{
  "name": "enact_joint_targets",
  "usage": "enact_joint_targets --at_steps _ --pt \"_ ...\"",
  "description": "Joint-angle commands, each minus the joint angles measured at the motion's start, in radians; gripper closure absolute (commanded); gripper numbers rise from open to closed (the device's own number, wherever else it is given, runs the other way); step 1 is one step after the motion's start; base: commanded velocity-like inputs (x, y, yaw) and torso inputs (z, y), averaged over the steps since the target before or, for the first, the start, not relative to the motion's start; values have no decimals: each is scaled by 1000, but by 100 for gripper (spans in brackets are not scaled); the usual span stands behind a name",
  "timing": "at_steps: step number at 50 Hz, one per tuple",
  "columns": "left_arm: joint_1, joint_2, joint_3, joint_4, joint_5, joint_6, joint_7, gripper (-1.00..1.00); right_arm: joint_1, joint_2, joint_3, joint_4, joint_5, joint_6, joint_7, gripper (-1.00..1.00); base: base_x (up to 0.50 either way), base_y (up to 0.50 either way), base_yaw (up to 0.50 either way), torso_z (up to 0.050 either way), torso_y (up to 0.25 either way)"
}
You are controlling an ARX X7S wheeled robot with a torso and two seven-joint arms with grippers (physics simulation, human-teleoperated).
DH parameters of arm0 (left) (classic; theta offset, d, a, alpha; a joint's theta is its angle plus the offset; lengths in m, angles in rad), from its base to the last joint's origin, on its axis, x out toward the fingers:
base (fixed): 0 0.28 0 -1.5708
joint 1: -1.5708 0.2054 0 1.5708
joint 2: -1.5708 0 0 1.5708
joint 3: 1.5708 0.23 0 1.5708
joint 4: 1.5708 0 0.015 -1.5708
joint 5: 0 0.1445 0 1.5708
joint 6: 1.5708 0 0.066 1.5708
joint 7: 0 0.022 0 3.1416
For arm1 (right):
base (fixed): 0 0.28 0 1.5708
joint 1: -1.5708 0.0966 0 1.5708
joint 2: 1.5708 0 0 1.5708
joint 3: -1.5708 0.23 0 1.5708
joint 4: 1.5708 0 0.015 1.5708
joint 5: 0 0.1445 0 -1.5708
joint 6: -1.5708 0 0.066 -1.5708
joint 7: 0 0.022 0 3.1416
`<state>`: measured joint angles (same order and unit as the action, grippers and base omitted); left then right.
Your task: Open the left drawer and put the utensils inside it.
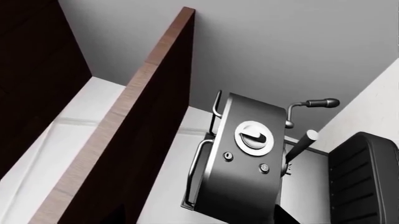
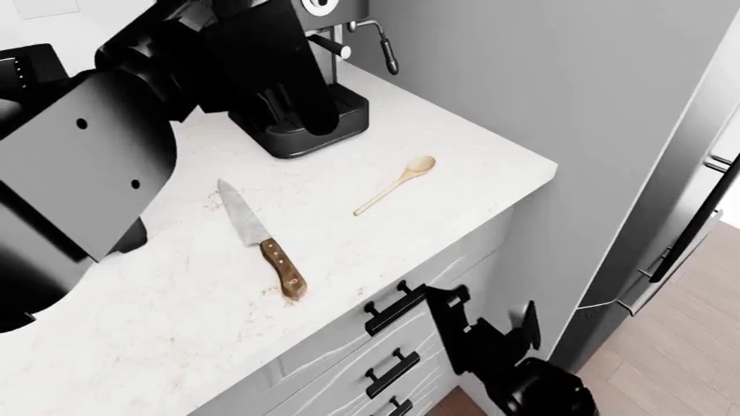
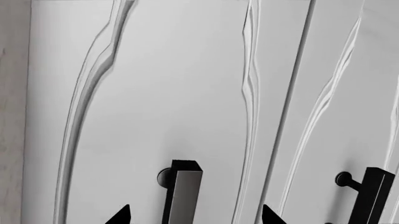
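Head view shows the right gripper (image 2: 434, 299) with jaws spread, still short of the black handle (image 2: 393, 308) of the closed left drawer (image 2: 347, 342), while knife (image 2: 262, 238) and wooden spoon (image 2: 396, 185) lie apart on the countertop (image 2: 173, 303); the left gripper's state cannot be told.

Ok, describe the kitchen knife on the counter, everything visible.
The kitchen knife has a broad steel blade tapering to a point and a brown wooden handle with pale rivets. It lies flat on the white countertop, blade toward the coffee machine, handle toward the counter's front edge. Nothing touches it; the wooden spoon lies apart.
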<state>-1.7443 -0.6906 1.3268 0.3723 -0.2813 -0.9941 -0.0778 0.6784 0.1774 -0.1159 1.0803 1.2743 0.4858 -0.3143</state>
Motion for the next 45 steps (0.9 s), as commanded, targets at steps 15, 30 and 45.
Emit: enact_joint_targets --at_steps 15,30,45 --pt "8 3 -2 10 -1 -10 0 -100 162 -138 125 228 -506 167 -250 -100 0 0 0 0 0" --pt "17 -2 5 0 7 0 0 -100 223 -137 366 227 -735 166 -283 -100 0 0 0 0 0" --pt "19 -7 1 7 5 -7 1 -100 212 -152 460 225 -853 120 -283 100 0 0 0 0 1"
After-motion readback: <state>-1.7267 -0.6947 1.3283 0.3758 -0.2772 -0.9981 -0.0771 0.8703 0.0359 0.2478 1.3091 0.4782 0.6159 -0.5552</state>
